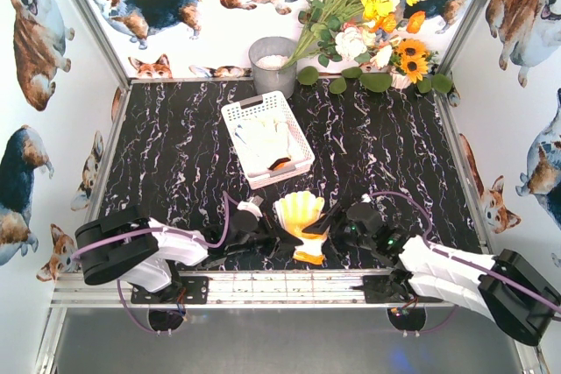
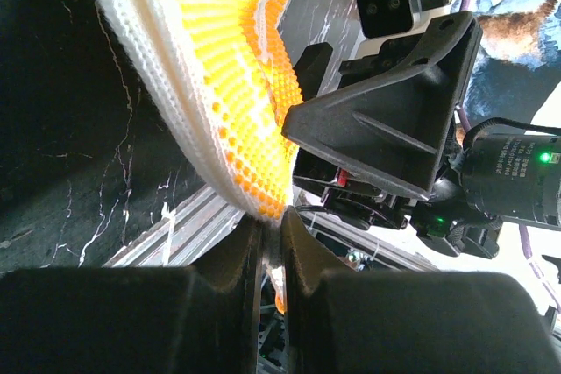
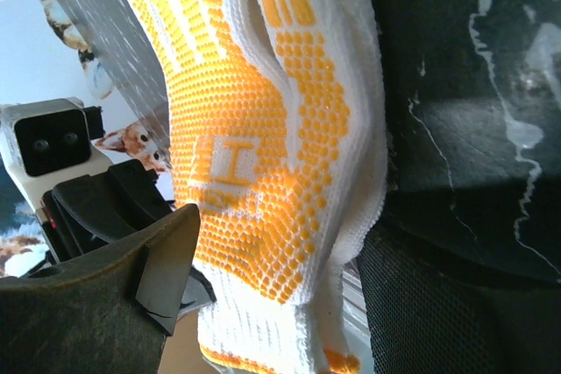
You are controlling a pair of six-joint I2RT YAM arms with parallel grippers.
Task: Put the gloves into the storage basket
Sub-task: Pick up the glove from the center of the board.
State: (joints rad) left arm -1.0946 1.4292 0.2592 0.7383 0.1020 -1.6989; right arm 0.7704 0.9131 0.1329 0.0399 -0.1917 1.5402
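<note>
yellow-dotted glove [image 1: 301, 216] is standing up near the front edge of the surface [image 1: 175, 155], fingers fanning upward, sitting right between both arms. left end effector [image 2: 272, 227] is pinching the cuff edge, fingers clamped tight on the knit. right end effector [image 3: 276, 247] is straddling the palm, fingers spread wide on either side, not visibly squeezing. storage basket [image 1: 235, 142] is lying farther back on the surface, just behind this glove, holding white gloves [image 1: 263, 137] inside.
</note>
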